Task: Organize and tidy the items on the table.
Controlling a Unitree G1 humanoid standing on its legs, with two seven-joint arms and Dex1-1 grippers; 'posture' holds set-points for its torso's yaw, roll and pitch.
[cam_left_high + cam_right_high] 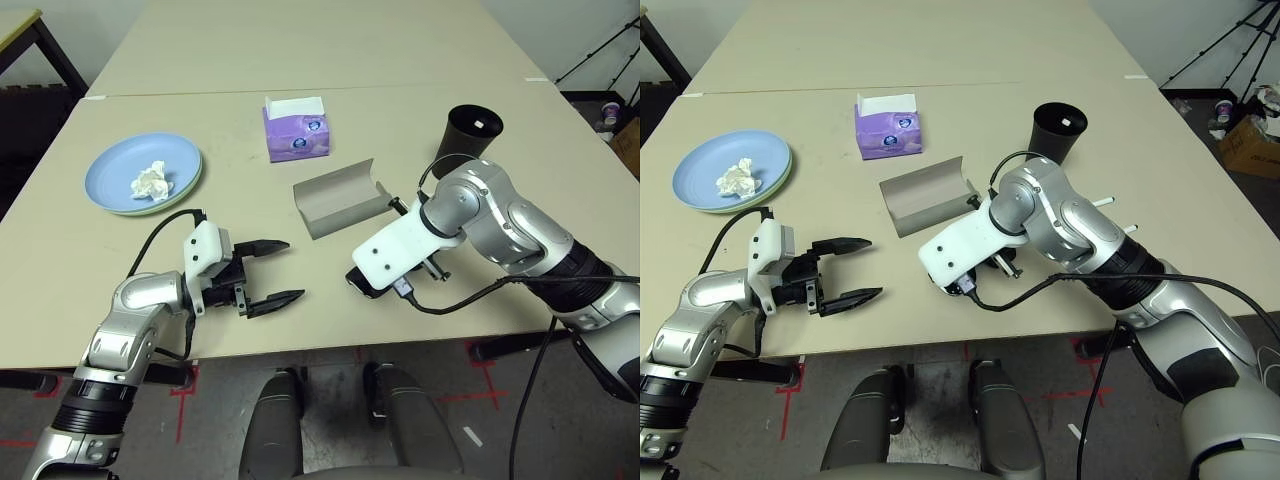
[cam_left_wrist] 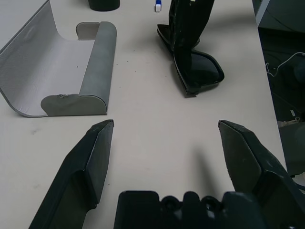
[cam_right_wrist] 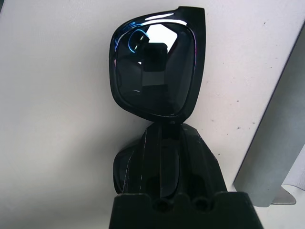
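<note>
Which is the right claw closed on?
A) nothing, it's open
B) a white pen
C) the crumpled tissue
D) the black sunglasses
D: the right claw has its fingers pinched on the bridge of the black sunglasses, next to the open grey case.

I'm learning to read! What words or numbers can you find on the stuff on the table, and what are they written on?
None can be read.
The purple tissue box has small blue round marks on its front, but any print there is too small to make out.
The grey glasses case, the sunglasses, the black cup and the plates show no writing.
</note>
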